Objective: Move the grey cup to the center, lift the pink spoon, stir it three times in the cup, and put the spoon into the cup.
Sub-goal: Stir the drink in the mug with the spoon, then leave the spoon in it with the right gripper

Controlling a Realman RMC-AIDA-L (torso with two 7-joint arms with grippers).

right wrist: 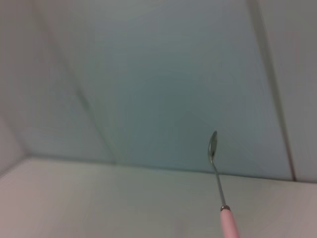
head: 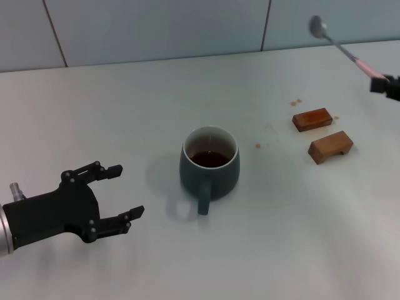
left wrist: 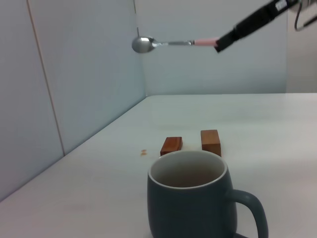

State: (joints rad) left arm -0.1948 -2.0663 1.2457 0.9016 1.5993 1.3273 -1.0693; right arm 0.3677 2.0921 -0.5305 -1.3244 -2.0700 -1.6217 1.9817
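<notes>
Left gripper (head: pixel 115 195), matte black, fingers spread wide, holding nothing, sitting low over white table (head: pixel 125 112). Grey cup (head: pixel 209 164) standing upright just beyond its fingertips, apart from them: rounded glossy blue-grey ceramic, white inside, brown liquid, loop handle pointing toward robot. Two brown wooden blocks (head: pixel 321 132) lying well past cup, below right gripper (head: pixel 380 84), few brown drips beside them. Right gripper pinching pale pink handle of pink spoon (head: pixel 340 45), held high in air; shiny silver bowl reaching out past fingers toward grey panelled wall (head: pixel 156 28).

A lab: bare white table (head: pixel 125 106) against plain panelled walls (head: pixel 156 28)
</notes>
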